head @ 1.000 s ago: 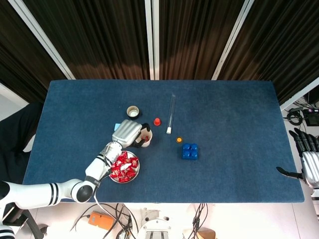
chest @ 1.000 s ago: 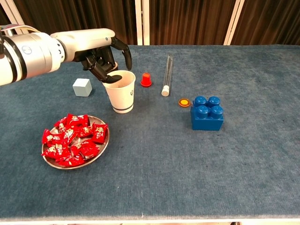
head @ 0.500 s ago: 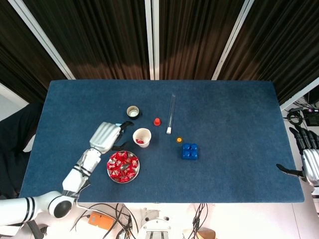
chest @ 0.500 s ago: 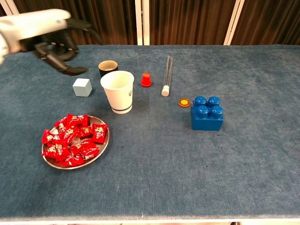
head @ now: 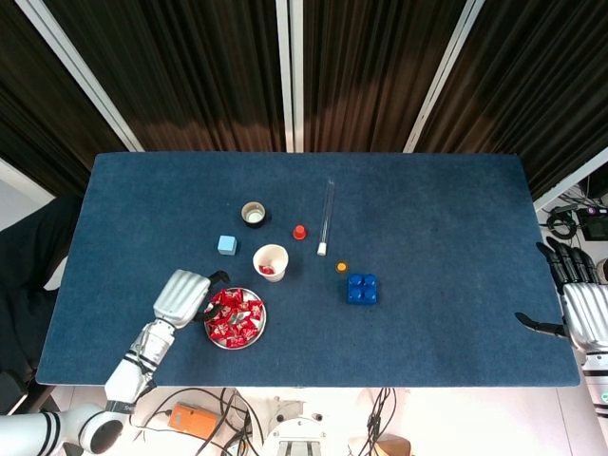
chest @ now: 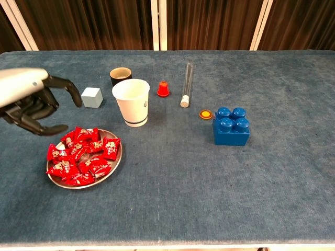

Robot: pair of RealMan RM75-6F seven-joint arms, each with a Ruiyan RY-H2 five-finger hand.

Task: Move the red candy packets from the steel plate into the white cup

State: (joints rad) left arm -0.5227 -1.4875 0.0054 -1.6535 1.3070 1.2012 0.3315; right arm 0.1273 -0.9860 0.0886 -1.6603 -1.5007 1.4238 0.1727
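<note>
Two hands are seen, and nothing is held by either: the left hand (chest: 29,104) is poised just left of the steel plate (chest: 112,170), its fingers (chest: 65,86) spread and loosely curved, while the right hand (head: 581,309) is kept well away past the table's right edge, its fingers likewise apart. A heap of red candy packets (chest: 84,156) is carried on the plate, which is set near the front of the blue table (chest: 172,204). Just behind and to the right of the plate the white cup (chest: 132,102) is stood upright, and one red packet (head: 268,271) can be made out inside it in the head view. A small pale cube (chest: 91,97) is found left of the cup, between the hand and the cup, and a dark tape roll (chest: 120,76) is placed just behind the cup. Further right a small red cap (chest: 163,89), a clear tube (chest: 186,83) lying lengthwise, an orange disc (chest: 206,114) and a blue building block (chest: 231,126) are laid out, all apart from the cup and plate
</note>
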